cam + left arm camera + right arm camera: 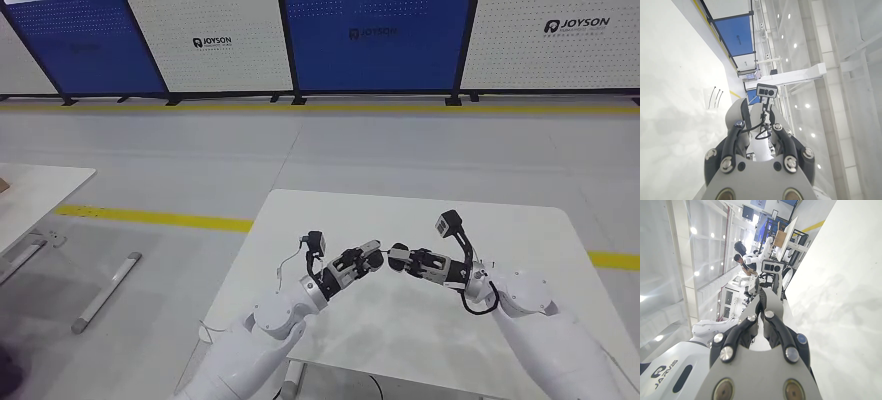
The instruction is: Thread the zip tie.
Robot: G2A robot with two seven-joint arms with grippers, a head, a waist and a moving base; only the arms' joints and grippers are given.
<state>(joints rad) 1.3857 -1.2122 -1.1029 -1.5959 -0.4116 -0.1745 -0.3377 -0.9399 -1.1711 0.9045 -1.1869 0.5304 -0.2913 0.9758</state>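
Three black zip ties [717, 98] lie loose and flat on the white table [668, 75]. They sit side by side and near parallel, with the small heads at the end toward the far table edge and the tails toward the arms. Neither claw touches them. From the left claw [758, 106] they lie off to one side, down on the table and apart from it, not ahead of the fingertips. Their long axis runs roughly across the way that claw points, so a pick would mean dropping and closing across a strap, not along it. Left claw's fingers stand apart, no tie seen between the pads. Right claw [762, 291] faces it tip to tip above the middle of the table, fingers pressed together. Nearer arm is probably the right, since the ties lie beyond the left claw's tips, but the angle is poor. I cannot make out whether a thin strap is pinched in the right claw's closed pads. The dark spot where the tips meet in the top view is too small to read, as are the head slots.
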